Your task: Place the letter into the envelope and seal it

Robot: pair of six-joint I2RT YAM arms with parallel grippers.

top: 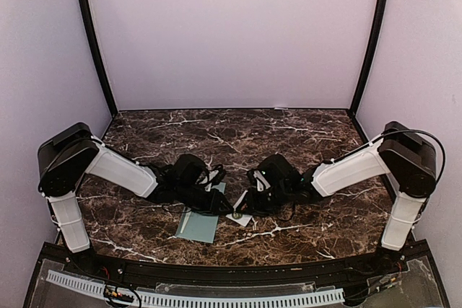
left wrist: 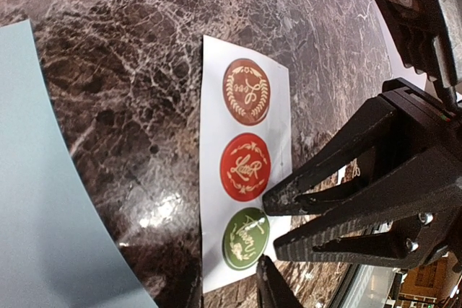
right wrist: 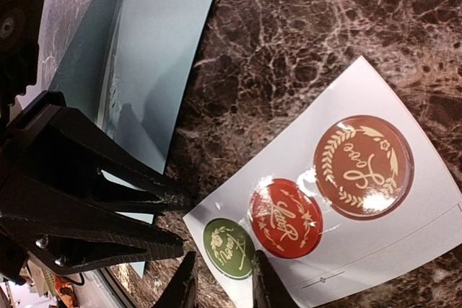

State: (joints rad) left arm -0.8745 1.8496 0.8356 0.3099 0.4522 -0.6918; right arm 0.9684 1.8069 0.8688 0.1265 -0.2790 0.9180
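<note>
The envelope (top: 196, 225) lies flat on the marble table (top: 289, 135), near the front edge and slightly left of centre. Its long axis runs roughly near-to-far, with the far end leaning a little toward the right. The far end sits under the left arm's wrist. In the right wrist view a crease runs along the envelope's length, with a darker teal panel on one side of it. Which way the flap points cannot be determined. The white sticker strip (left wrist: 211, 120) lies just beside the envelope's right edge, apart from it, with bare marble between them. The left gripper (right wrist: 180, 218) is low over the table, between the envelope and the strip. Its jaws are partly open, with a visible gap at the tips and nothing clamped. The right gripper (left wrist: 273, 221) faces it from the opposite side. Its jaws are also parted narrowly, with the tips at the strip's edge beside the green sticker (right wrist: 228, 247). Contact between these tips and the strip cannot be confirmed.
</note>
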